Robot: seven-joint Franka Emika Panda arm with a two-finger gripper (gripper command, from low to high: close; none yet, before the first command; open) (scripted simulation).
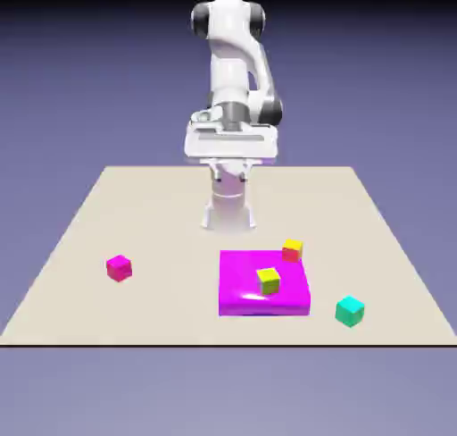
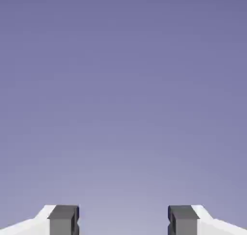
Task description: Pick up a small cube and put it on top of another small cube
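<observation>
The small cube (image 1: 119,267), magenta-pink, sits on the table toward the exterior view's left. The other small cube (image 1: 350,311), teal-green, rests near the front edge at the exterior view's right. My gripper (image 1: 232,166) hangs high over the far part of the table, close to the robot's base and well away from both cubes. In the hand view the gripper (image 2: 123,220) is open: its two grey fingertips (image 2: 63,219) stand wide apart with only the blue-violet backdrop between them. Neither cube shows in that view.
A big flat magenta slab (image 1: 254,298) lies in the front middle of the table. A yellow-green cube (image 1: 269,280) sits on top of it. A yellow-and-red cube (image 1: 292,249) sits at its far right corner.
</observation>
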